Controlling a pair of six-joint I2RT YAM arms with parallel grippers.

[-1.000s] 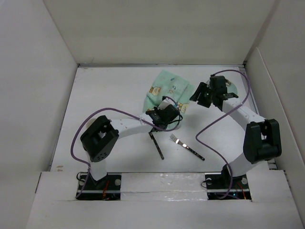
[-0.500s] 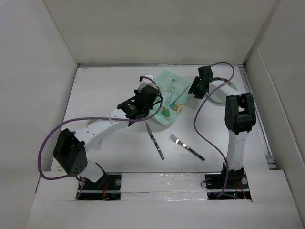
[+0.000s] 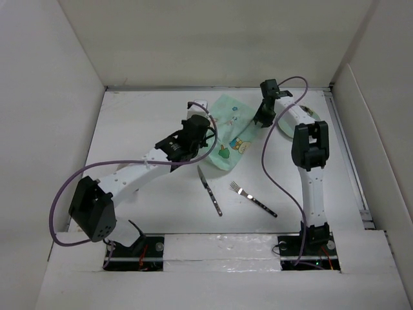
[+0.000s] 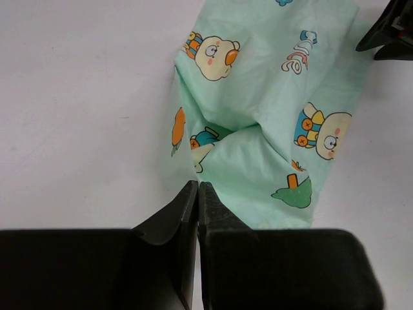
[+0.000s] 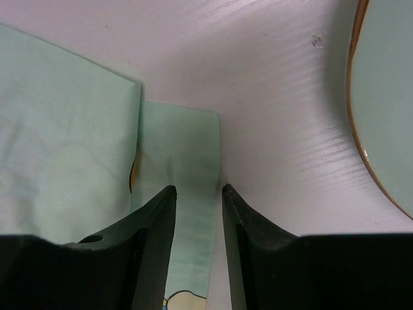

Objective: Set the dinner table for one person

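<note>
The placemat (image 3: 229, 132) lies crumpled at 12 o'clock on the dinner table (image 3: 142, 123), with the plate (image 5: 387, 97) at 2 o'clock and the knife (image 3: 210, 189) and fork (image 3: 253, 197) loose at 6 o'clock. The left gripper (image 4: 197, 188) appears pinched closed on the cloth's 9 o'clock edge; the right gripper (image 5: 197, 188) straddles its 2 o'clock corner, narrowly parted. Flattening the cloth and placing every item appear to remain.
</note>
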